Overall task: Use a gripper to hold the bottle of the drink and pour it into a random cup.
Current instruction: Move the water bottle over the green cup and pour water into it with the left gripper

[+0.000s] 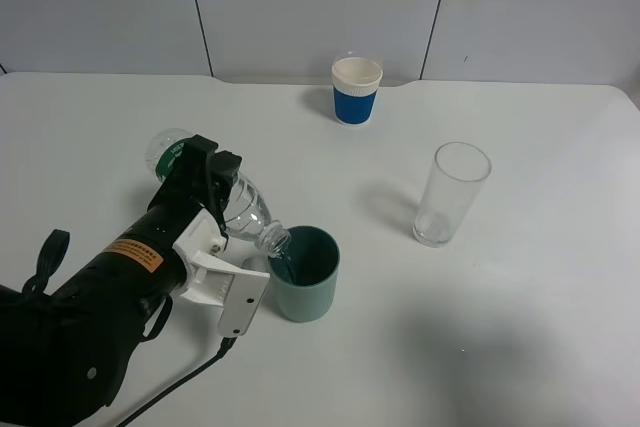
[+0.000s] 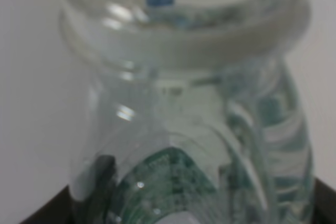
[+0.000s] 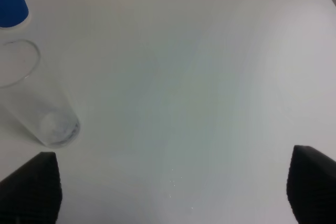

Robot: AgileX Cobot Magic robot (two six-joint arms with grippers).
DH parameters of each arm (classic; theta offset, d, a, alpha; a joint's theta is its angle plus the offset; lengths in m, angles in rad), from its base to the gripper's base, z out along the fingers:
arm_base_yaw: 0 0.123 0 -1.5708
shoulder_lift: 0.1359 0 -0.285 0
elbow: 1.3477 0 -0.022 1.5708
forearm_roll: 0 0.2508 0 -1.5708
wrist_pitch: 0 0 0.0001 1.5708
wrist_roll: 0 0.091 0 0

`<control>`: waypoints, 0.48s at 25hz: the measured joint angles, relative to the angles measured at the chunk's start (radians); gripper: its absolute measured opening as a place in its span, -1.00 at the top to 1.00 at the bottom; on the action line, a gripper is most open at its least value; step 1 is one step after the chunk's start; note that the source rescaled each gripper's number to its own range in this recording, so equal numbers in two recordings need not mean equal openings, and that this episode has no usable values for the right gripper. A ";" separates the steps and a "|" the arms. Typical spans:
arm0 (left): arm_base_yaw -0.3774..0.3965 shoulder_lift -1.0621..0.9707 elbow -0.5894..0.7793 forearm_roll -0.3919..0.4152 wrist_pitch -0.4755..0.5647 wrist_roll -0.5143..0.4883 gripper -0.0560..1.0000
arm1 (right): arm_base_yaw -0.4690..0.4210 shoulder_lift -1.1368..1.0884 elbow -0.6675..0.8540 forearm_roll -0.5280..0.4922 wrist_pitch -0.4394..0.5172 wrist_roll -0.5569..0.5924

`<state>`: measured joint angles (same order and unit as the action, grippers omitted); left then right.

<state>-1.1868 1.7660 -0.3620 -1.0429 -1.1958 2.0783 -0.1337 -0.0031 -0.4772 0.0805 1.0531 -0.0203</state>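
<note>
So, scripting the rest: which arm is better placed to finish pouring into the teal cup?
Left. Its jaws clamp the bottle, tilted with its mouth over the teal cup. The right jaws stand open and empty by the tall glass.

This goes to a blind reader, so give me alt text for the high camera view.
The left arm's fingers hold a clear bottle tipped down, its open mouth over a teal cup, on a white table. A blue-and-white paper cup stands at the back, a tall clear glass to the right.
</note>
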 joint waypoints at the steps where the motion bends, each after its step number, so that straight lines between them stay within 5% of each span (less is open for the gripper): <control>1: 0.000 0.000 0.000 0.000 0.000 0.000 0.89 | 0.000 0.000 0.000 0.000 0.000 0.000; 12: 0.000 0.000 0.000 0.000 0.000 0.006 0.89 | 0.000 0.000 0.000 0.000 0.000 0.000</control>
<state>-1.1868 1.7660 -0.3620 -1.0429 -1.1958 2.0844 -0.1337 -0.0031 -0.4772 0.0805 1.0531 -0.0203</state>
